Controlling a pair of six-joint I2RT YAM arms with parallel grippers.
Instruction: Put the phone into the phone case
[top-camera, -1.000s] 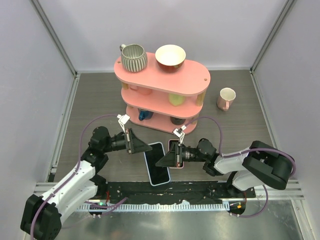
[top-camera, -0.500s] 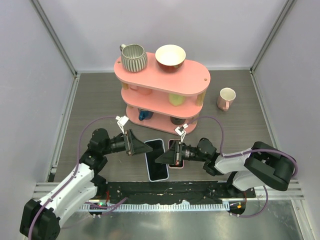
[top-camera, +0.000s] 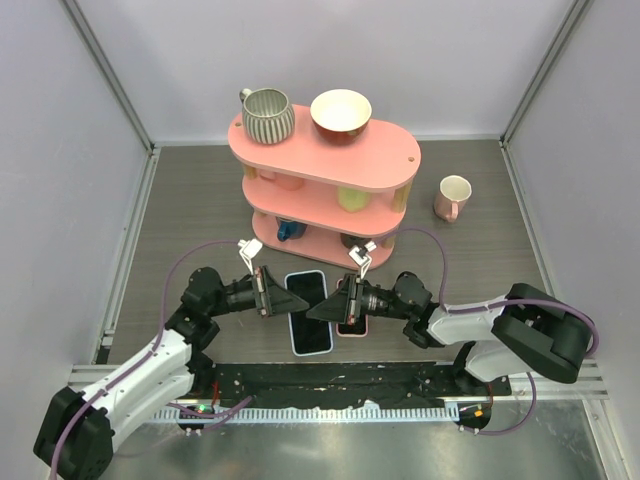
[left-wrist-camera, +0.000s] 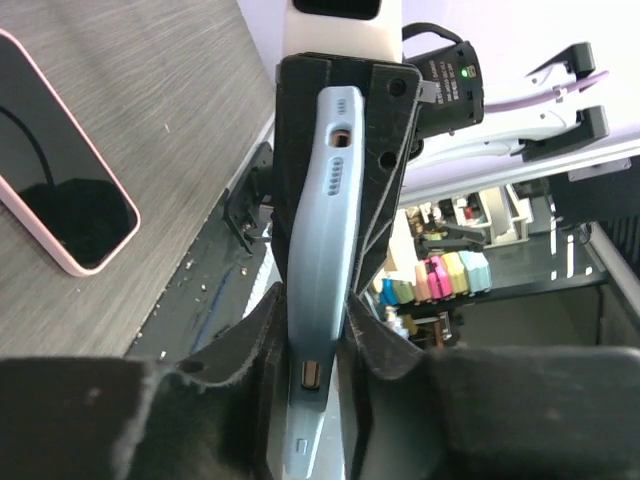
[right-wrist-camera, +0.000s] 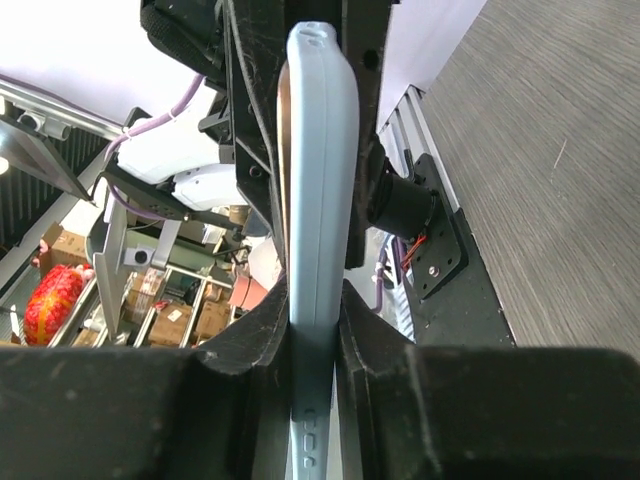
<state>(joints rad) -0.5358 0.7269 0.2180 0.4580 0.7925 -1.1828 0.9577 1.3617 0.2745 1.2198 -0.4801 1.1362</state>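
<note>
A light blue phone case (top-camera: 310, 312) with a dark upper face is held level above the table between both grippers. My left gripper (top-camera: 284, 298) is shut on its left long edge; in the left wrist view the case (left-wrist-camera: 322, 250) runs up between the fingers (left-wrist-camera: 262, 335). My right gripper (top-camera: 320, 308) is shut on the right long edge; the case (right-wrist-camera: 318, 200) is pinched there too. A pink-edged phone (top-camera: 349, 326) with a black screen lies flat on the table, partly hidden under my right gripper. It also shows in the left wrist view (left-wrist-camera: 60, 190).
A pink three-tier shelf (top-camera: 395, 160) stands just behind, with a ribbed mug (top-camera: 266, 113) and a bowl (top-camera: 341, 113) on top and small items on its lower tiers. A pink mug (top-camera: 452, 197) stands at the right. A black rail (top-camera: 330, 375) runs along the near edge.
Both grippers have carried the blue case a little away from the near edge toward the shelf. The pink phone has not moved.
</note>
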